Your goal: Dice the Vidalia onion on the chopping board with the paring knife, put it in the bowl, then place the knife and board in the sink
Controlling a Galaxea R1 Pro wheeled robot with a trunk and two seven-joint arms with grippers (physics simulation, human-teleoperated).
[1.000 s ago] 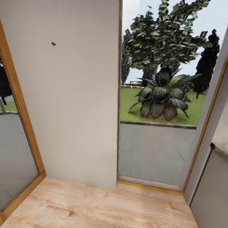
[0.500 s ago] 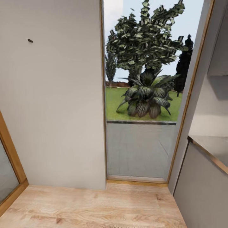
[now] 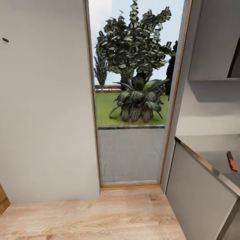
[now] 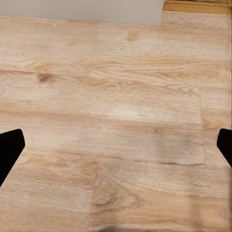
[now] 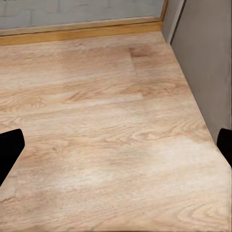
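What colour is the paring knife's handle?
Red; the paring knife shows best in the head view.

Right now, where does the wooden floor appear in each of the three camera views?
Head view: the wooden floor runs across the bottom, below the wall and window.
Left wrist view: the floor lies in front of the wall.
Right wrist view: the floor reaches the grey cabinet.
Shared landmark: the wooden threshold strip under the window.

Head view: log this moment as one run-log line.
phase: in transit | paring knife: on countertop, far right | left fingers: apart, empty | right fingers: apart, empty | below: wood floor
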